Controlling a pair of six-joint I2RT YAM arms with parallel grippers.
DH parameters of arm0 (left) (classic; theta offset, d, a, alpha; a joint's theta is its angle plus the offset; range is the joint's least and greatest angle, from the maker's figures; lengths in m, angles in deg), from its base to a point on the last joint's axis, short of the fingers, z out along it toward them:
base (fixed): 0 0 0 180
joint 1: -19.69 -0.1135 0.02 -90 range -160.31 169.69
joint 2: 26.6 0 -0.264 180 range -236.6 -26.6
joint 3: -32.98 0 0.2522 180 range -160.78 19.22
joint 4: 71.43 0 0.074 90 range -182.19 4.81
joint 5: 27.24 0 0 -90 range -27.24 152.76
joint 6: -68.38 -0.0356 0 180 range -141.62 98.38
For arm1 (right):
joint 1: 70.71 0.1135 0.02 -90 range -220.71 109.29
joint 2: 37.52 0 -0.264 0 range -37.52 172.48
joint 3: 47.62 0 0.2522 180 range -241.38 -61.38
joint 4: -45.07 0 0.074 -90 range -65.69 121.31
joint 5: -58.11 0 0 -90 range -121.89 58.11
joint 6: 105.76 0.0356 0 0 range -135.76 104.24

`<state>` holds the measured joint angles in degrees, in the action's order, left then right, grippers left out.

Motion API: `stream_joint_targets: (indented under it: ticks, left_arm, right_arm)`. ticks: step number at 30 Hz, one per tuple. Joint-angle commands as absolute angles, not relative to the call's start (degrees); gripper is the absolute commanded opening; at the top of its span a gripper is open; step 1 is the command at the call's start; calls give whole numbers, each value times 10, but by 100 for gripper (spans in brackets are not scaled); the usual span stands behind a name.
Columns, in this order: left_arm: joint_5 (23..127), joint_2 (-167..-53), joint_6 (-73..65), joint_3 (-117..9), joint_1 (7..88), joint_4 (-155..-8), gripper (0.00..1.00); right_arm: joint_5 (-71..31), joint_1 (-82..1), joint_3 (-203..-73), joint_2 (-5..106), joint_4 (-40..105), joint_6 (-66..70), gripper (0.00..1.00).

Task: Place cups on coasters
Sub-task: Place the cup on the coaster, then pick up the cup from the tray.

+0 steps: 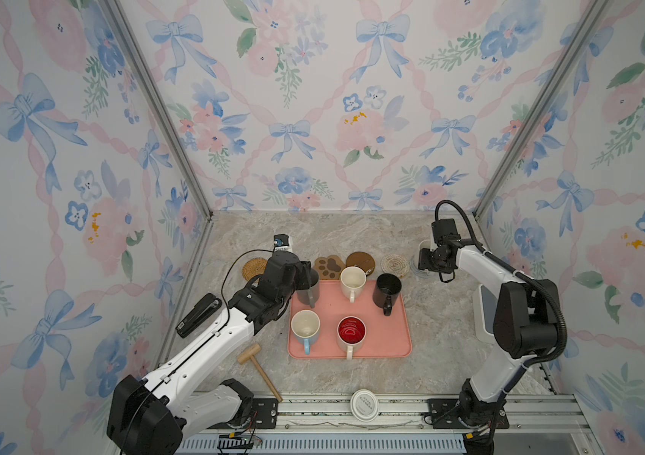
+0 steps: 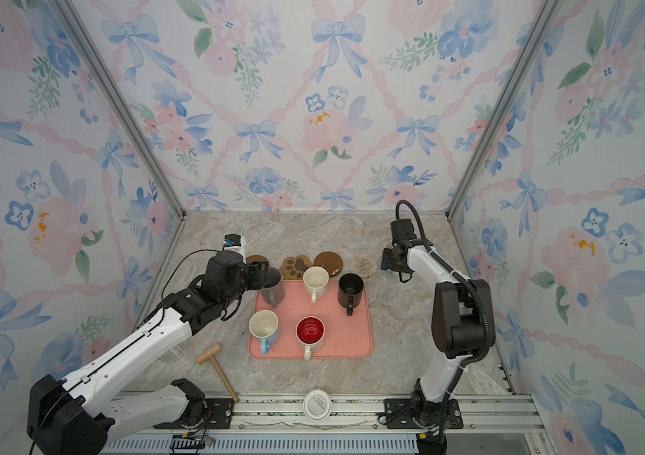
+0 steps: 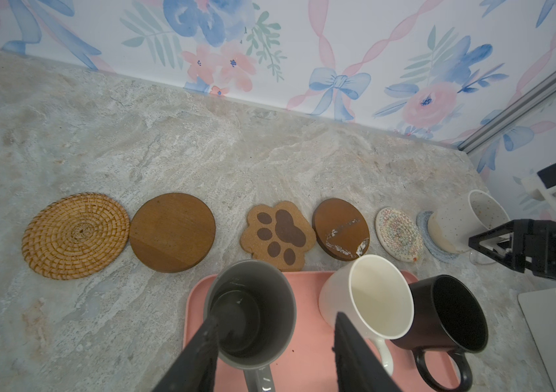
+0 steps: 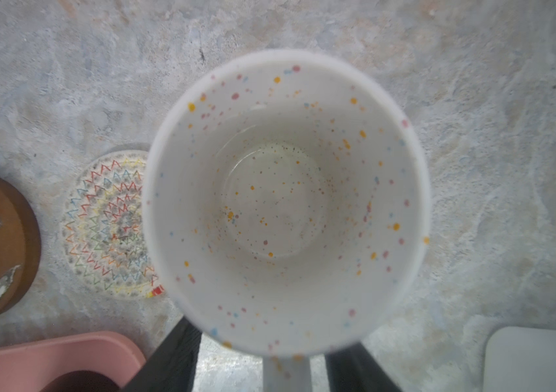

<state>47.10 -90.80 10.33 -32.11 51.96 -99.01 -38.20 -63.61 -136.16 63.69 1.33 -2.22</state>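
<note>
Several cups stand on the pink tray (image 1: 387, 338): grey cup (image 3: 252, 312), cream-white cup (image 1: 353, 280), black cup (image 1: 387, 289), light blue cup (image 1: 305, 327) and a white cup with a red inside (image 1: 351, 333). My left gripper (image 3: 276, 317) is open over the grey cup, both fingers clear of it. The speckled cup (image 4: 286, 203) stands on the grey-blue coaster (image 3: 427, 234). My right gripper (image 4: 266, 342) is open, a finger on each side of its handle with gaps. Rattan (image 3: 76, 236), wooden (image 3: 173, 232), paw (image 3: 278, 236), second wooden (image 3: 341, 229) and cream woven (image 3: 398, 234) coasters lie bare.
A black stapler (image 1: 198, 315) and a wooden mallet (image 1: 259, 368) lie left of the tray. A white round lid (image 1: 364, 405) rests on the front rail. A white flat device (image 1: 484, 311) sits right of the tray. A small camera sits on the left gripper.
</note>
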Motion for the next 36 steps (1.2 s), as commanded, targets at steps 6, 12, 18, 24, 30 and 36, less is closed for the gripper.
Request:
stream_joint_targets:
  ticks: [6,12,18,24,30,36]
  left_arm:
    - [466,-891,102,-309,522,-991,51]
    - [497,-892,95,-307,523,-992,54]
    - [552,-903,94,-309,523,-1010,58]
    - [538,-931,113,-331,528,-1089,59]
    - [549,-942,136,-333,535,-1120,56]
    - [554,-962,148,-334,541,-1131,54]
  right_arm:
    - [-408,-605,-1356,523,-8,-16,66]
    - [-437,-557,-1336,452,-20,-9,70]
    - [-469,-493,-1312,399,-34,8,71]
    - [-487,-448,-1280,359,-35,32,72]
    - [-497,-435,-1254,340,-33,48,72]
    - [-497,-433,-1232,328,-24,50,72]
